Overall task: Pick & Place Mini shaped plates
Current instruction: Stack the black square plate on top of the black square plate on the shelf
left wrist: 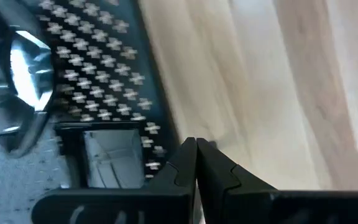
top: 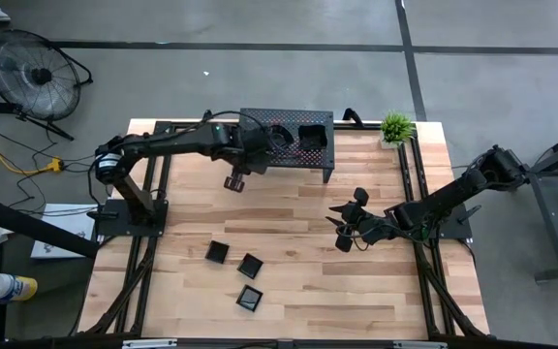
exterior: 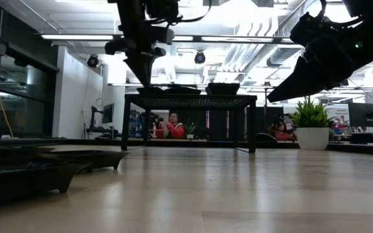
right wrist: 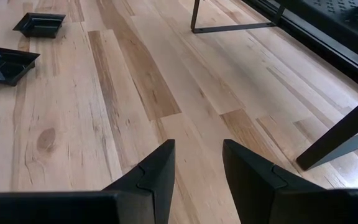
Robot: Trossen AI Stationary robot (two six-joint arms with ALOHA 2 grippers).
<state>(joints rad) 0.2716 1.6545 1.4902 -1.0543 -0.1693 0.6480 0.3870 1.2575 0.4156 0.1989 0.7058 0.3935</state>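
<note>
The left gripper (top: pixel 233 181) hangs just off the front edge of the rack (top: pixel 260 117), its two fingers (left wrist: pixel 194 163) pressed flat together with nothing between them. Just behind those fingertips, on the perforated deck, sit glossy black plates; one (left wrist: pixel 27 68) shows beside the fingers in the left wrist view. The right gripper (right wrist: pixel 196 165) waits with its fingers apart and empty over bare table (top: pixel 298 291). Well ahead of its tips and off to one side, two square mini plates (right wrist: pixel 8 64) rest on the wood; the high view shows three plates (top: pixel 249 265) there in all.

The step in hand appears to be reaching for another plate. To do it well, the left fingers should open before nearing a rim, straddle one thin edge squarely, and lift straight up so the glossy dish does not slip or drag its neighbours.
</note>
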